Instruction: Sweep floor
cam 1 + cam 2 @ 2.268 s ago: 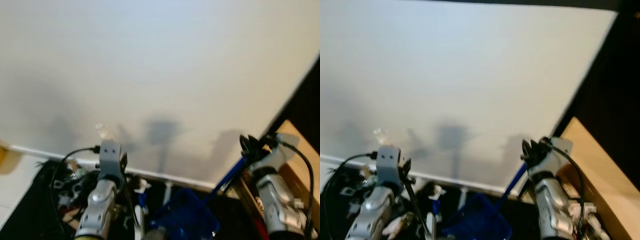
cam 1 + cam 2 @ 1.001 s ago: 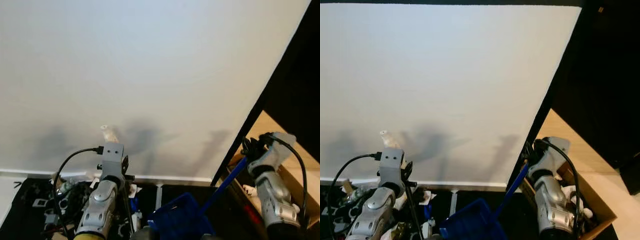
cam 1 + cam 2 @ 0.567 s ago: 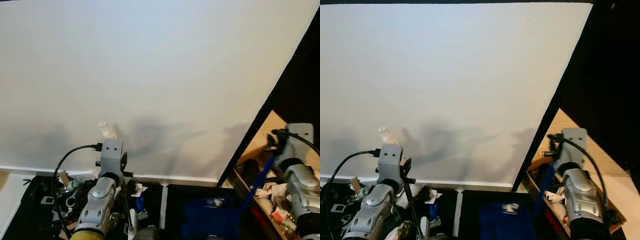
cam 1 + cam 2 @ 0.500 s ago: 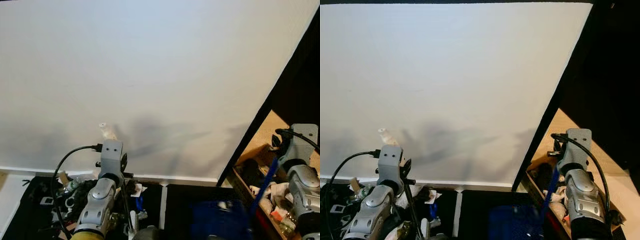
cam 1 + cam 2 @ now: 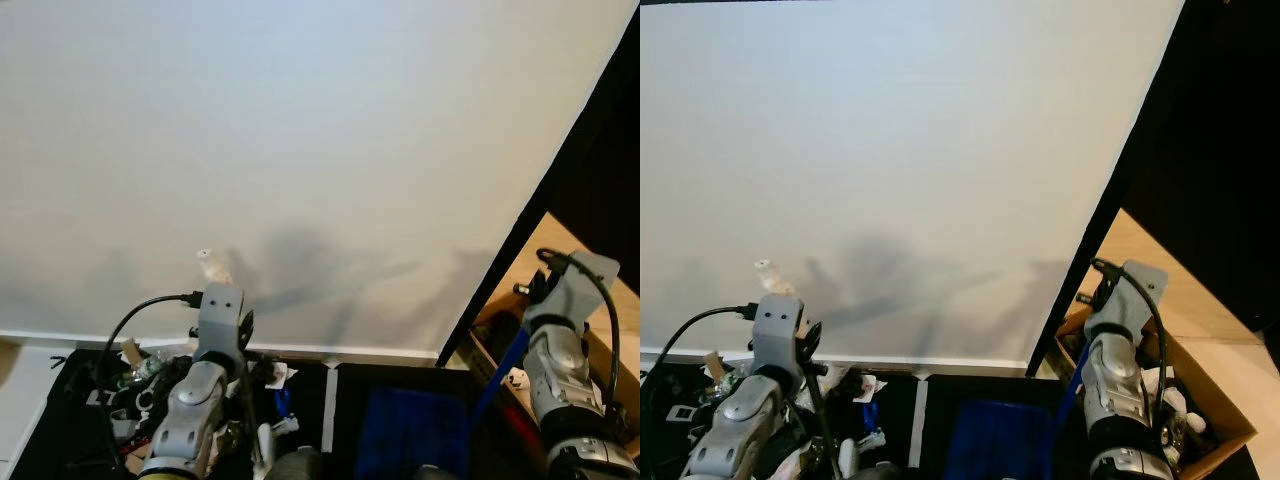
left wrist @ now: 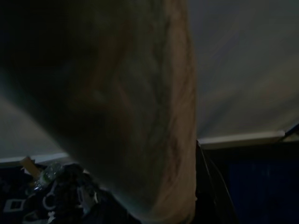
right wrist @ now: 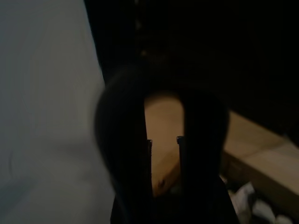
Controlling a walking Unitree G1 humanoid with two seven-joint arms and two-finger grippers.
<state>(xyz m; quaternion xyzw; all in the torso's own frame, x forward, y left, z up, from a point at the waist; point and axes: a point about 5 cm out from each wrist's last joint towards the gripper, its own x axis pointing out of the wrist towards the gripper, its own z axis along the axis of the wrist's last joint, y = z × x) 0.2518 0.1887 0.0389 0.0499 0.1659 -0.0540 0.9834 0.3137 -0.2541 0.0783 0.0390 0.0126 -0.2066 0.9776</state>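
Note:
My left gripper [image 5: 218, 292] is raised in front of the white wall, shut on a thin black broom handle [image 5: 247, 400] that runs down beside the wrist. A whitish tip [image 5: 209, 264] sticks up above it. In the left wrist view a blurred tan shape [image 6: 140, 116] sits close to the lens. My right gripper [image 5: 1102, 285] is shut on the blue handle [image 5: 500, 370] of a blue dustpan [image 5: 410, 430], which hangs low over the black floor. The right wrist view looks between the two dark fingers [image 7: 126, 154]. Litter [image 5: 140, 375] lies on the floor at lower left.
A white wall [image 5: 300, 150] with a baseboard [image 5: 380, 352] stands close ahead. A cardboard box [image 5: 1185, 400] holding crumpled paper stands at the right, by a dark opening [image 5: 1220, 150]. Black floor [image 5: 60, 440] spreads below both arms.
The view has turned right and steadied. My right arm swung the dustpan rightward toward the cardboard box, then slightly back left. The left arm keeps its pose.

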